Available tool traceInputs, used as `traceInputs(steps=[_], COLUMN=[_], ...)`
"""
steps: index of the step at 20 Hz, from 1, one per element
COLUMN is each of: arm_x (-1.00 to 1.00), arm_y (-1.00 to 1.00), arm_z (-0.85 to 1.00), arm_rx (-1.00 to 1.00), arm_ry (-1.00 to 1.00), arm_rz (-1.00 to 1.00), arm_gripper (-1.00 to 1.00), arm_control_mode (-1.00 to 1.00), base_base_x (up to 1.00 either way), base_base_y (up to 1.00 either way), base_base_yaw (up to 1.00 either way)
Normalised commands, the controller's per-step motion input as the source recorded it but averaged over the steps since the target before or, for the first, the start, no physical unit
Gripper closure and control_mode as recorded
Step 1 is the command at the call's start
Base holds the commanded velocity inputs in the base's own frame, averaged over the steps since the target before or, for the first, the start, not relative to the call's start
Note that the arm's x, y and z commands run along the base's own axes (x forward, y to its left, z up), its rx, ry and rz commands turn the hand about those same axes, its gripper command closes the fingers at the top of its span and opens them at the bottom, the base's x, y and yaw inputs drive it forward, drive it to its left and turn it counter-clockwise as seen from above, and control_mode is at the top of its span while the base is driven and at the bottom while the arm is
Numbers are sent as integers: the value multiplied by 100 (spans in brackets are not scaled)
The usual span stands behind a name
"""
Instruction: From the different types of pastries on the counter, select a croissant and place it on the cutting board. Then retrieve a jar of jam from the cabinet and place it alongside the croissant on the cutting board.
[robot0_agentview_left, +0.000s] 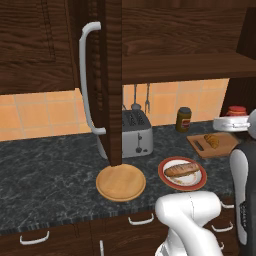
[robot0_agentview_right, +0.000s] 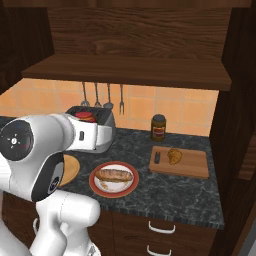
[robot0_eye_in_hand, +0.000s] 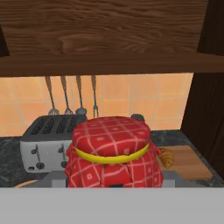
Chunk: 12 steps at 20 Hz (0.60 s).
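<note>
A simulated kitchen, seen from behind a white robot arm. The end effector (robot0_agentview_right: 86, 119) hangs in mid-air above the dark marbled stone bench (robot0_agentview_right: 165, 192), in front of a silver toaster (robot0_agentview_left: 136, 134). Its fingers are hidden, but it appears to be closed around a squat jar of jam with a red checked cloth lid tied by a yellow band (robot0_eye_in_hand: 111, 151), which sits directly ahead in the hand view and is carried upright, probably so that it can be set straight down.

To the right lies the flat orange-brown wooden cutting board (robot0_agentview_right: 192, 166). On it rests the small golden-brown crescent croissant (robot0_agentview_right: 174, 156), with the board's dark handle slot just beside it. So the first half of the task looks done, and the jar seems to be on its way to join the croissant.

The dark brown wooden wall cabinet door with a long curved pale grey handle (robot0_agentview_left: 88, 80) stands swung open at the left, presumably where the jar came from.

Also on the bench: a long golden bread roll (robot0_agentview_right: 114, 174) on a red-rimmed plate (robot0_agentview_right: 113, 192), a round tan wooden disc (robot0_agentview_left: 120, 183), and a taller olive-brown bottle with a dark cap (robot0_agentview_right: 158, 128) against the orange tiled wall.
</note>
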Motion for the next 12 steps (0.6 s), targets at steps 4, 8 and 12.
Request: traceInputs(steps=[4,8,12], arm_x=[-3,4,47], arm_y=[-16,0,0], arm_z=[-37,-24,-87], arm_rx=[4,0,-3], arm_ry=[0,0,-3], arm_rz=[1,0,-5], arm_gripper=[100,100,100], arm_control_mode=[-100,-100,-100], base_base_x=[0,0,0], base_base_y=[0,0,0], base_base_yaw=[0,0,0])
